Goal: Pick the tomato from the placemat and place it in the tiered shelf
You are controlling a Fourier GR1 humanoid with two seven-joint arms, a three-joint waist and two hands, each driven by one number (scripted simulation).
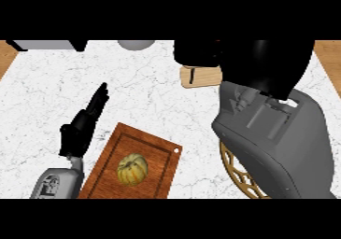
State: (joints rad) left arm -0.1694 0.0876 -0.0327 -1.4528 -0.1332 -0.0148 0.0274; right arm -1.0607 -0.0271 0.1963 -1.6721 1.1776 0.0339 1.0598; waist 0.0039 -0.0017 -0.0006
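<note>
- Where the left hand (83,126) shows, its fingers (99,99) are straight and pressed together, pointing toward the counter's far edge and holding nothing.
- This hand is above the white marble counter (152,93), just beside the left edge of a wooden board (159,154).
- The board lies at the counter's near edge, with a yellowish, ribbed, squash-like object (133,169) resting on its middle.
- The right hand (207,53) is a dark mass near the counter's far edge; I cannot tell how its fingers stand.
- It partly covers a small light wooden piece (200,79) below it.
- The grey right forearm (276,144) crosses the counter's right side, hiding most of a round golden openwork piece (233,168).
- No tomato can be made out.
- A grey rounded object (136,44) sits at the far edge.
</note>
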